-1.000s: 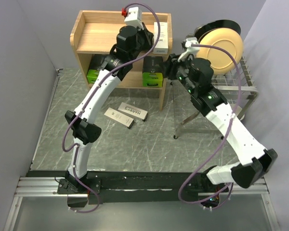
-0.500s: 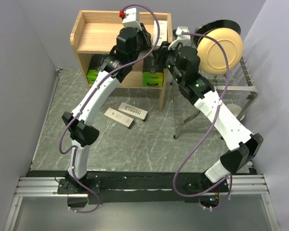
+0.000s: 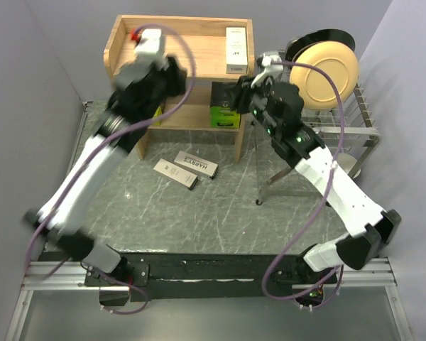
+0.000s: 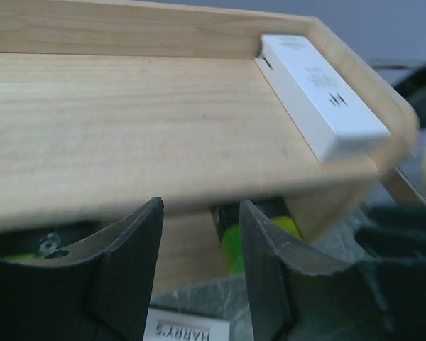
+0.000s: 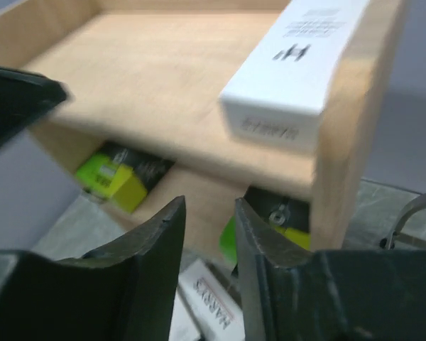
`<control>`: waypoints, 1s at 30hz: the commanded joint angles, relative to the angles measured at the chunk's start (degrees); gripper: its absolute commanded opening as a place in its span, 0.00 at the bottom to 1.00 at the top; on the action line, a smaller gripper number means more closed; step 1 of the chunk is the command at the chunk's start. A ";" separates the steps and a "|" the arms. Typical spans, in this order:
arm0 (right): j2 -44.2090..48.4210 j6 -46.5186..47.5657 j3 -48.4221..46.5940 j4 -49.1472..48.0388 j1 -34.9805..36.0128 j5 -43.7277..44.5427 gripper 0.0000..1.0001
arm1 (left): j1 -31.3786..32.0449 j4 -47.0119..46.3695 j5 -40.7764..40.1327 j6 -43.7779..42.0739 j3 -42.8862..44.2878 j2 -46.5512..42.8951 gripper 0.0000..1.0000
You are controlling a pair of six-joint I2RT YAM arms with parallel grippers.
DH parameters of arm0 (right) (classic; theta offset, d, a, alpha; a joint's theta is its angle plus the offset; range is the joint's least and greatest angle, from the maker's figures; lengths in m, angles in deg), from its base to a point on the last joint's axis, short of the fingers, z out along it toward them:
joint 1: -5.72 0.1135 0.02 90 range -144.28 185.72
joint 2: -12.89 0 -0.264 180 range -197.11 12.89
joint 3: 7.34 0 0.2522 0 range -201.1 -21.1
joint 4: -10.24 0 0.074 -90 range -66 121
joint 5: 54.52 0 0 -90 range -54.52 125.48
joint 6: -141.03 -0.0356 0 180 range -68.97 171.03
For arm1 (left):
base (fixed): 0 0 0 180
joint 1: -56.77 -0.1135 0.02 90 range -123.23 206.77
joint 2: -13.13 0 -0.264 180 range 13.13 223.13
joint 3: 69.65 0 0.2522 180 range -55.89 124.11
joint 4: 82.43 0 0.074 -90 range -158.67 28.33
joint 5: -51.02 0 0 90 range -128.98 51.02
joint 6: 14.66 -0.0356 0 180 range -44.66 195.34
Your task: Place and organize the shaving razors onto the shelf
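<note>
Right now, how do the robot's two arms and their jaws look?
The left arm and right arm both have white links with black joints. A purple cable loops along each. The left wrist carries a white box with a red tab; small green lights glow on the right arm. The jaws are thick and matte black.

The shelf (image 3: 192,53) in the upper middle of the top view is light natural wood with a fine grain. The slim box (image 3: 235,50) is white with dark lettering. The package (image 3: 225,106) is black and lime green. The upper lying box (image 3: 197,164) and the lower lying box (image 3: 175,175) are grey-white with dark letters. The table (image 3: 220,206) is grey with thin white veins. The plate (image 3: 329,74) at the upper right is cream. The right arm (image 3: 326,177) is white and black, and its cable (image 3: 331,188) is purple.
</note>
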 commanded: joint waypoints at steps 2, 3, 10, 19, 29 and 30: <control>8.47 6.69 11.21 -3.52 7.49 -8.99 0.62 | 0.32 -9.24 10.37 -8.35 -22.57 -24.30 0.61; 8.91 9.05 12.81 -3.35 8.72 -9.97 0.72 | 0.05 -6.35 10.29 -8.44 -23.30 -25.36 0.65; 4.27 12.24 20.38 -0.97 16.03 -19.82 0.90 | -8.20 8.87 17.49 -6.61 -38.23 -38.09 0.90; -16.29 20.84 10.29 11.23 16.82 -22.91 0.94 | -16.56 18.80 32.83 -17.02 -49.32 -48.21 0.97; -36.85 25.08 -12.21 29.17 16.65 -18.60 0.96 | -21.83 21.37 32.96 -14.25 -49.85 -54.03 0.99; -37.83 24.73 -13.44 29.70 16.56 -18.25 0.96 | -22.18 21.19 33.05 -13.90 -49.85 -54.20 1.00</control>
